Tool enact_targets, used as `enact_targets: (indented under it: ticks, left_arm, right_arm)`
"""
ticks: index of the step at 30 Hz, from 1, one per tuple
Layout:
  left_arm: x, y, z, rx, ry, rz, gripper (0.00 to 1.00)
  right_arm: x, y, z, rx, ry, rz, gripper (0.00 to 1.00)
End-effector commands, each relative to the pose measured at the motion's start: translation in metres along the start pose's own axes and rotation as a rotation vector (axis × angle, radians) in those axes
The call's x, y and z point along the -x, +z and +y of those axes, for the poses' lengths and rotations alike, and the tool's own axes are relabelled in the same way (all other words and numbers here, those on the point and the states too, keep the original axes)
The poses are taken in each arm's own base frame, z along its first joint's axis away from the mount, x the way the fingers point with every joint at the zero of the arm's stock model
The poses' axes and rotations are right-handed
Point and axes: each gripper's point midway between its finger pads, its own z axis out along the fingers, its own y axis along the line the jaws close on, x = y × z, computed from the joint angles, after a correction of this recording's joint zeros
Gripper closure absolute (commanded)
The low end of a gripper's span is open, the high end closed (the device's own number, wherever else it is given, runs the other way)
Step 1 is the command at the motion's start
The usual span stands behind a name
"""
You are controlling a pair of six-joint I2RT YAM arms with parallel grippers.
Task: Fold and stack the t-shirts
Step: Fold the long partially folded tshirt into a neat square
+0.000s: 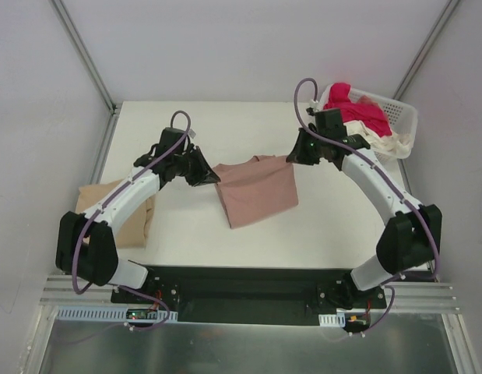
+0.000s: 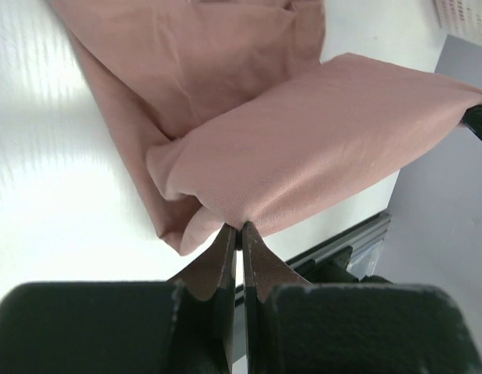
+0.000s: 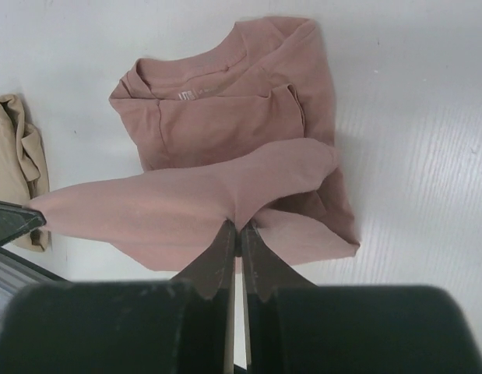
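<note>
The dusty pink t-shirt (image 1: 256, 191) lies half-folded, one edge lifted; tan t-shirt (image 1: 135, 226) at left.

You have a dusty pink t-shirt (image 1: 256, 191) mid-bench, plain on every face you can see, with a small pale label (image 3: 184, 95) inside its collar. On your left lies a plain tan t-shirt (image 1: 135, 230). The basket (image 1: 402, 113) is white with a lattice pattern. In it a magenta-red t-shirt (image 1: 356, 113) shows above a cream t-shirt (image 1: 385, 144). The bench (image 1: 186, 234) is white. Your left claw (image 2: 239, 227) and right claw (image 3: 237, 226) are black. The arms (image 1: 135, 193) are white with black joints and carry purple cables (image 1: 303, 93).
</note>
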Motion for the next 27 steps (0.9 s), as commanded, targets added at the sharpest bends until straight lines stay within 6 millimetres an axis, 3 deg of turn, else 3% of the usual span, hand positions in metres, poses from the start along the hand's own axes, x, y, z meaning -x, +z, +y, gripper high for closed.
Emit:
enact_targets:
  ticks: [1,2,3,5,6,8,9,11,15,17,18,19,20,21,22,23,24,26,27]
  left_arm:
    - [0.031,0.012,0.006,0.012,-0.003,-0.001,1.00]
    - [0.040,0.014,0.003,0.010,-0.005,-0.010,1.00]
    - [0.043,0.025,0.013,0.033,-0.029,0.010,1.00]
    - [0.055,0.033,0.011,0.028,-0.034,0.014,1.00]
    - [0.057,0.045,0.020,0.051,-0.047,0.034,1.00]
    - [0.070,0.054,0.024,0.066,-0.056,0.021,1.00]
    - [0.073,0.064,0.036,0.101,-0.076,0.025,1.00]
    - [0.089,0.071,0.044,0.125,-0.090,0.000,1.00]
    - [0.099,0.093,0.060,0.145,-0.118,0.027,0.87]
    - [0.105,0.095,0.058,0.138,-0.115,0.024,0.66]
    - [0.107,0.094,0.057,0.136,-0.114,0.017,0.56]
    - [0.109,0.092,0.054,0.132,-0.109,0.009,0.41]
    - [0.113,0.089,0.053,0.137,-0.105,-0.009,0.35]
    - [0.115,0.081,0.044,0.125,-0.094,-0.031,0.27]
    - [0.115,0.076,0.042,0.124,-0.095,-0.041,0.21]
    - [0.117,0.071,0.040,0.129,-0.092,-0.062,0.07]
    - [0.118,0.058,0.027,0.109,-0.077,-0.090,0.01]
    - [0.113,0.049,0.021,0.109,-0.062,-0.110,0.01]
    - [0.110,0.039,0.009,0.086,-0.038,-0.125,0.01]
  right_arm:
    - [0.038,0.023,0.006,0.042,-0.010,-0.046,0.99]
    - [0.048,0.026,0.006,0.047,-0.006,-0.058,0.99]
    - [0.044,0.043,0.001,0.041,0.009,-0.021,0.99]
    - [0.054,0.056,0.001,0.051,0.017,-0.023,0.99]
    - [0.050,0.072,-0.004,0.049,0.031,0.006,0.99]
    - [0.056,0.086,-0.007,0.054,0.047,0.009,0.99]
    - [0.058,0.100,-0.011,0.045,0.055,0.019,0.99]
    - [0.059,0.114,-0.016,0.036,0.074,0.032,0.98]
    - [0.054,0.149,-0.028,0.030,0.106,0.082,0.87]
    - [0.061,0.152,-0.025,0.052,0.111,0.087,0.78]
    - [0.056,0.156,-0.026,0.064,0.119,0.111,0.63]
    - [0.063,0.154,-0.022,0.073,0.115,0.104,0.59]
    - [0.061,0.152,-0.022,0.073,0.112,0.115,0.55]
    - [0.064,0.144,-0.019,0.082,0.098,0.105,0.37]
    - [0.064,0.138,-0.014,0.089,0.092,0.100,0.24]
    - [0.055,0.137,-0.018,0.080,0.095,0.113,0.12]
    - [0.059,0.122,-0.012,0.087,0.085,0.085,0.03]
    - [0.052,0.103,-0.007,0.092,0.072,0.070,0.03]
    - [0.049,0.097,-0.005,0.093,0.068,0.066,0.03]
